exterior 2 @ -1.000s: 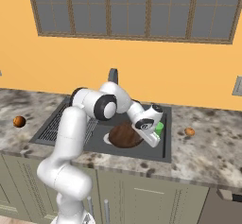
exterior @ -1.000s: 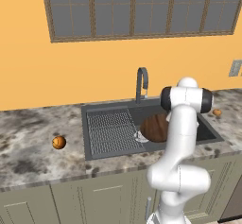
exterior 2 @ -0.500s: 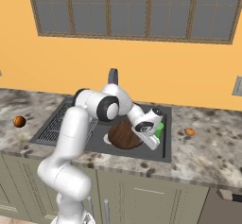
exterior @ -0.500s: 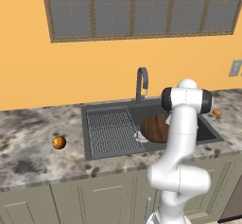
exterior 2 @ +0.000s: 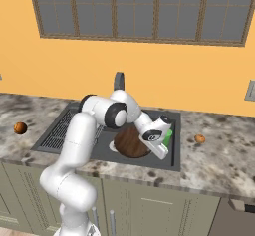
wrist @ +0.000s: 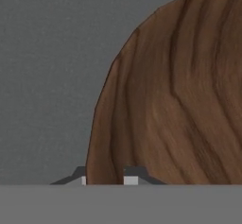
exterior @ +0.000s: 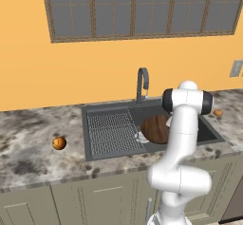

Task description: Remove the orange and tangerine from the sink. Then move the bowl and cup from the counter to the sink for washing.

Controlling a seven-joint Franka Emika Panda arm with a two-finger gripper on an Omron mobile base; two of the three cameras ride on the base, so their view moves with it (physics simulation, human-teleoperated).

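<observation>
Kitchen, yellow wall, window, speckled stone counter [exterior: 28, 143].
Sink [exterior: 209, 133]: dark basin, ribbed grid on left half, faucet [exterior: 142, 82] behind.
Bowl [exterior: 154, 128]: wood-look, in basin's right half.
Cup [exterior 2: 169, 136]: green, in basin, against hand's far side, right of bowl.
Fruit [exterior: 59, 143], [exterior 2: 199, 139]: both out on counter, either side.
Gripper [exterior 2: 160, 153]: low in basin; jaws narrow, straddling bowl rim, prob. clamped. Bowl lies straight ahead of tips.

Arm bent low, end effector [exterior 2: 163, 143] nearly closed.
</observation>
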